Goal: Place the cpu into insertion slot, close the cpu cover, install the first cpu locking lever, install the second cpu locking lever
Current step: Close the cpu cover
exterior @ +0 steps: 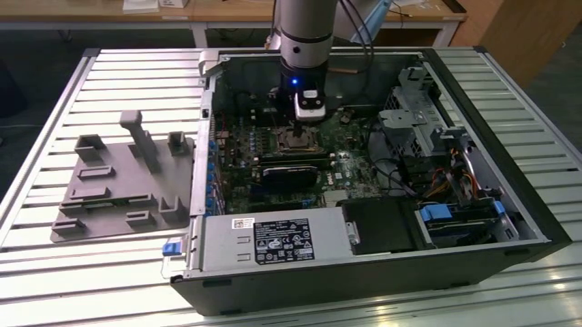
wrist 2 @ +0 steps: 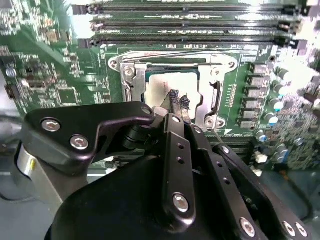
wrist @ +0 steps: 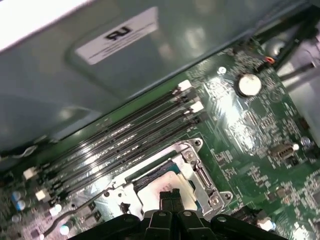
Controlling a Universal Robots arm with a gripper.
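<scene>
The cpu (wrist 2: pixel 159 87) lies flat in the insertion slot (exterior: pixel 298 140) on the green motherboard, its dull silver top showing. The silvery cpu cover (wrist 2: pixel 216 95) lies down around it, framing the chip through its window; in the first wrist view the cover (wrist: pixel 202 175) rings the cpu (wrist: pixel 150 192) too. My gripper (wrist 2: pixel 179 101) hangs straight over the chip, shut, its two dark fingertips pressed together at or just above the metal top. Nothing shows between them. A thin wire lever (wrist 2: pixel 175 54) runs along one side of the socket. The gripper (exterior: pixel 299 128) reaches down into the open case.
Long black memory slots (wrist 2: pixel 185 25) run beside the socket. The case walls, a drive cage (exterior: pixel 427 122) and cables crowd the exterior view's right. A power supply (exterior: pixel 264 238) sits at the front. A grey fixture (exterior: pixel 118 184) rests on the slatted table at the exterior view's left.
</scene>
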